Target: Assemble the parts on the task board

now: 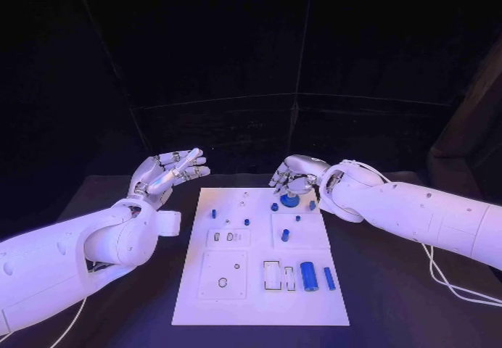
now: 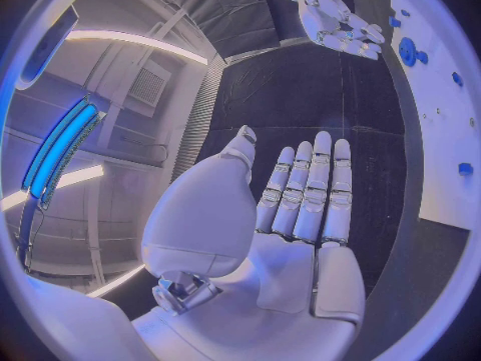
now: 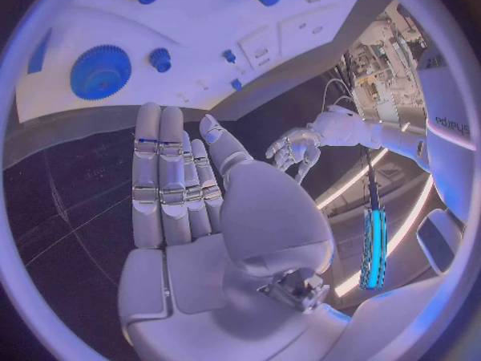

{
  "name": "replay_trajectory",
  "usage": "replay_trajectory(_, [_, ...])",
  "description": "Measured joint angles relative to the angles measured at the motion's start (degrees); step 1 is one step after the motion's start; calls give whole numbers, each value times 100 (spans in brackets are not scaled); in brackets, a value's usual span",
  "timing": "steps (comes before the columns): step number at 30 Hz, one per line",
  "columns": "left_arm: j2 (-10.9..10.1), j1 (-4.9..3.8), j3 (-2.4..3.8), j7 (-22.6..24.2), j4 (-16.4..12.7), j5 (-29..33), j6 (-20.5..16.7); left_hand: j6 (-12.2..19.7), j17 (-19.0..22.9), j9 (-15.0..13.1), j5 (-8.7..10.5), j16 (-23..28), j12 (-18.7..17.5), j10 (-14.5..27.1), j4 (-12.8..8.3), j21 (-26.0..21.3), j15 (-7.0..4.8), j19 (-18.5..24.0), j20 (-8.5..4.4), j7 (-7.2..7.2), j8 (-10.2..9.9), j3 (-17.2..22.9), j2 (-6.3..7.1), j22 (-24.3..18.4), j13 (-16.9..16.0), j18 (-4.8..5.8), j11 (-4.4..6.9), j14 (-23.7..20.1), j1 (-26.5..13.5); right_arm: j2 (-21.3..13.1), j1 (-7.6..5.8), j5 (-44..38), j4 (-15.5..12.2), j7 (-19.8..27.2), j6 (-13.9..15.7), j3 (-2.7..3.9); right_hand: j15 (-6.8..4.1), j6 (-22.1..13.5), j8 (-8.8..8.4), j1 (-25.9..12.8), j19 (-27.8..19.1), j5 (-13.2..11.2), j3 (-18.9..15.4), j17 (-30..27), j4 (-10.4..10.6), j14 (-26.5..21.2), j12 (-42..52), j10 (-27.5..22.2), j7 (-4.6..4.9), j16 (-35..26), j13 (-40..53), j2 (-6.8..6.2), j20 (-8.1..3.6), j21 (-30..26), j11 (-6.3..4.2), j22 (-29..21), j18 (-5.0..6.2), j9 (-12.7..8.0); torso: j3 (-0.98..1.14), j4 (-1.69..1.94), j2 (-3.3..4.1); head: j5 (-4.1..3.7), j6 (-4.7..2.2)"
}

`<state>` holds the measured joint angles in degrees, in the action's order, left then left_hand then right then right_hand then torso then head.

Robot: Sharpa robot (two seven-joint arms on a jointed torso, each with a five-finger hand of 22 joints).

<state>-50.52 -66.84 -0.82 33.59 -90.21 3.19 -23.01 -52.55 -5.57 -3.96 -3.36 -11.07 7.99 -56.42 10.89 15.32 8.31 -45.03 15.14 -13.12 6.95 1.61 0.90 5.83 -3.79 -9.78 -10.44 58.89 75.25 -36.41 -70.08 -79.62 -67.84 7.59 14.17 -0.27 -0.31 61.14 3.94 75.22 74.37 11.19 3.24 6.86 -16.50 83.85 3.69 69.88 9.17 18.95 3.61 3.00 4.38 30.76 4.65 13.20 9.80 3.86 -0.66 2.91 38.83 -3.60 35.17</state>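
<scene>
**A:** Where are the hands?

**B:** The left hand (image 1: 167,170) is raised over the black counter (image 1: 125,196) just off the task board's (image 1: 262,304) far left corner, fingers stretched out side by side, nothing in it. Its own wrist view shows the same flat palm (image 2: 301,217) above the dark counter top.

**A:** And the right one?

**B:** The right hand (image 1: 293,177) hangs over the far edge of the board, just above the blue gear (image 1: 289,199). In its wrist view the fingers (image 3: 165,176) are straight and close together with nothing between them, and the gear (image 3: 100,72) lies flat on the white plate beyond the fingertips. I cannot tell whether a fingertip touches it.

**A:** The rest of the parts?

**B:** A large blue cylinder (image 1: 309,276) lies near the board's near right corner, a thinner blue pin (image 1: 329,278) just beside it on the right. A small blue peg (image 1: 286,235) stands in the square panel at mid-board. A few smaller blue pieces (image 1: 213,214) sit along the far half, well apart from each other.
</scene>
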Motion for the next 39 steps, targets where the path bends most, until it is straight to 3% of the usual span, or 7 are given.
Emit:
replay_trajectory(5, [-55, 5, -2, -14, -162, -41, 94, 0, 6, 0, 0, 4, -23, 0, -31, -21, 0, -14, 3, 0, 0, 0, -22, -11, 4, 0, 0, 0, -22, 57, -17, -801, -52, -309, -310, 0, -5, -52, 0, -111, 79, -21, 143, 358, -1, 5, 0, -157, -51, 1026, 2, -111, -21, 455, -9, 272, 0, 0, -20, 40, 124, -41, -20])
replay_trajectory(9, [-69, 5, -2, -25, -224, -61, 139, -19, 14, 8, 0, 34, -41, 0, -41, -24, 0, -14, 3, -18, -4, -11, -22, -23, 7, 1, 0, 0, -22, 84, -25, -1187, -77, -482, -490, 2, -22, -116, 0, -237, 127, -55, 298, 1921, 17, 22, 10, -255, -73, 3175, 10, -130, 7, 996, -5, 604, 1, 0, -31, 55, 197, -53, -29])
replay_trajectory(13, [-73, 6, -2, -33, -240, -72, 161, -18, 26, 15, 0, 69, -79, 0, -71, -57, 0, -50, 5, -18, -48, -40, -22, -44, 13, 0, 0, 0, -22, 106, -27, -1423, -85, -603, -633, 2, -22, -163, 0, -278, 172, -85, 387, 2896, 19, 22, 10, -275, -59, 4039, 10, -171, 52, 1551, 15, 1125, 0, 0, -34, 69, 241, -73, -14])
replay_trajectory(22, [-106, 6, -2, -43, -235, -83, 167, -18, 42, 15, 0, 131, -134, 0, -96, -57, 0, -52, 5, -18, -69, -65, -43, -65, 13, 0, 0, -1, -42, 115, -31, -1662, -127, -752, -824, 4, -22, -163, 0, -302, 205, -85, 549, 3779, 34, 21, 10, -296, -59, 4748, 10, -193, 85, 2310, 36, 1987, 1, 0, -35, 101, 282, -87, -8])
replay_trajectory(26, [-112, 6, -2, -46, -229, -86, 167, -18, 49, 15, 0, 131, -148, 0, -102, -57, 0, -65, 18, -18, -97, -72, -47, -67, 12, 1, 0, -1, -47, 145, -33, -1716, -134, -782, -890, 4, -22, -163, 0, -329, 275, -133, 709, 4086, 24, 21, 10, -295, -59, 4994, 10, -157, 94, 2666, 35, 2424, -94, 0, -33, 105, 296, -73, -10])
replay_trajectory(32, [-116, 5, -2, -53, -222, -90, 166, -18, 49, 19, 0, 158, -157, 22, -119, -87, 0, -73, 26, -18, -96, -56, -47, -77, 12, 1, -21, -1, -47, 180, -40, -1758, -124, -797, -975, 10, -21, 13, 1, -260, 316, -351, 1149, 4296, 19, 21, 7, -178, -64, 5193, 5, 91, 94, 3040, 5, 2854, -94, 13, -28, 111, 307, -62, 13])
replay_trajectory(39, [-121, 5, -2, -63, -202, -93, 166, -18, 55, 19, 0, 158, -183, 22, -135, -87, 0, -90, 9, -18, -122, -72, -47, -84, 17, 2, -21, -1, -47, 178, -47, -1802, -137, -809, -952, 15, -42, 314, 43, -190, 408, -553, 1798, 4277, -8, -1, 18, 19, -116, 5260, 3, 185, 43, 3580, 58, 3562, -183, 51, -23, 115, 319, -52, 27])
